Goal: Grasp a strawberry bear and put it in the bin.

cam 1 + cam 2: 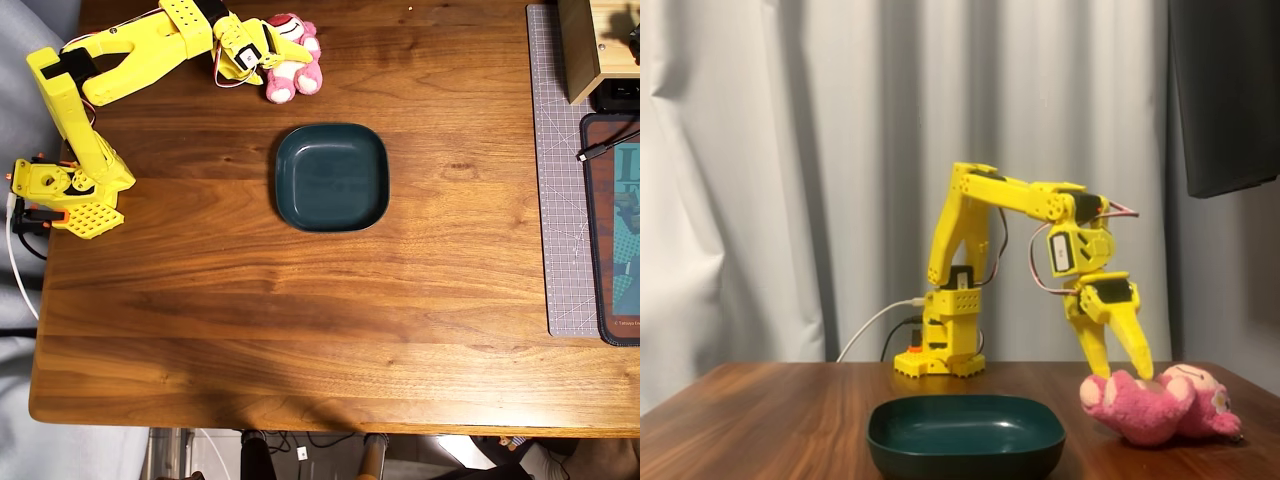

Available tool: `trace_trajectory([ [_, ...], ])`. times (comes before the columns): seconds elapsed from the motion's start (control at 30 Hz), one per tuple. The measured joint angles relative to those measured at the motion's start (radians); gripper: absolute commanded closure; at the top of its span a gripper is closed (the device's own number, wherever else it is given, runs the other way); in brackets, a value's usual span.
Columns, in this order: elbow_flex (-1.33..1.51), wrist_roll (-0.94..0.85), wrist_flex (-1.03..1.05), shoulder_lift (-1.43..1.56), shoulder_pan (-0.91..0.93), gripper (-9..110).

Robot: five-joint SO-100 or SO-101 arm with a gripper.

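The strawberry bear [298, 72] is a pink plush lying on its back at the far edge of the wooden table; in the fixed view [1165, 405] it lies at the right, head to the right. My yellow gripper [276, 48] hangs over it, and in the fixed view the gripper [1122, 374] points down with its two fingers spread, tips touching the bear's lower body on either side. It is open. The bin [372, 150] is a dark teal rounded-square dish, empty, at mid-table; in the fixed view [965, 440] it sits front centre, left of the bear.
The arm's base [62, 185] is clamped at the table's left edge in the overhead view. A grey cutting mat [560, 200], a dark mouse pad [612, 240] and a wooden box [585, 45] lie along the right edge. A curtain [790, 180] hangs behind.
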Motion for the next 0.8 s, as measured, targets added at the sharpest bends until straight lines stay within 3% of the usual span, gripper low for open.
trace_trajectory([
  [0.8,-0.184,0.0,0.034,-0.221,-0.023,65],
])
